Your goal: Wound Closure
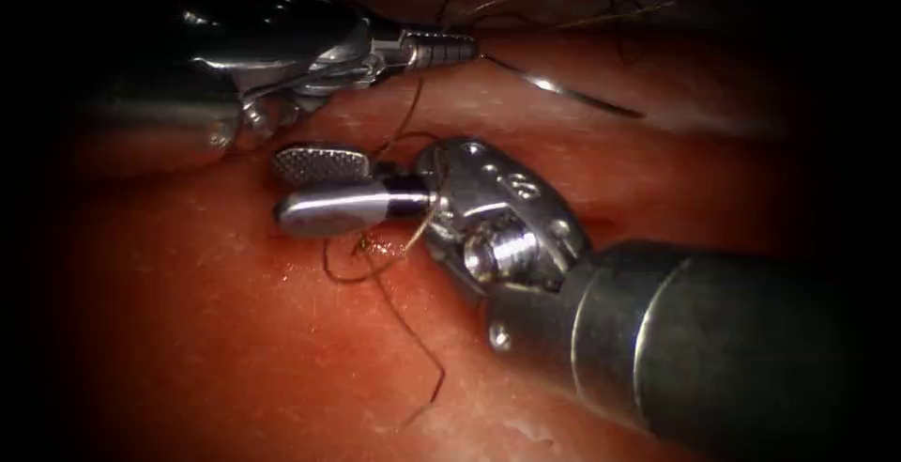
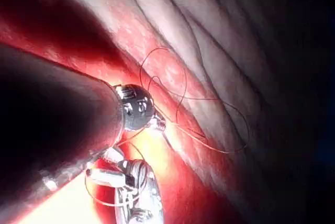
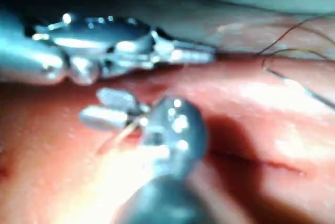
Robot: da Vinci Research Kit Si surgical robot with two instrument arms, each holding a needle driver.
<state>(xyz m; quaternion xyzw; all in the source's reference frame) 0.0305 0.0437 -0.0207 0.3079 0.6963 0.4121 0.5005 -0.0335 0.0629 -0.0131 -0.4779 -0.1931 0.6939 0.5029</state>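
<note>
Endoscope: left claw point(image 1: 465, 49) clenched on one end of the curved needle point(image 1: 563, 88), which lies free above the tissue point(image 1: 235, 349). Right claw point(image 1: 314, 190) released, grasping nothing; thread point(image 1: 404, 316) loops under it.
Left wrist: thread point(image 2: 209, 124) coiled over tissue point(image 2: 172, 30).
Right wrist: right claw point(image 3: 110, 109) spread apart; left claw point(image 3: 204, 54) clenched beyond it; needle point(image 3: 298, 85) off the tissue point(image 3: 261, 130).

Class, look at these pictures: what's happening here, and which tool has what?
Two tools are working over the tissue. The left tool is shut on the needle, gripping it at one end; the rest of the curve lies free above the tissue, to the right, not in it. The right tool has its fingers open and holds nothing, though thread runs across its wrist and trails in loose loops over the tissue below.
</note>
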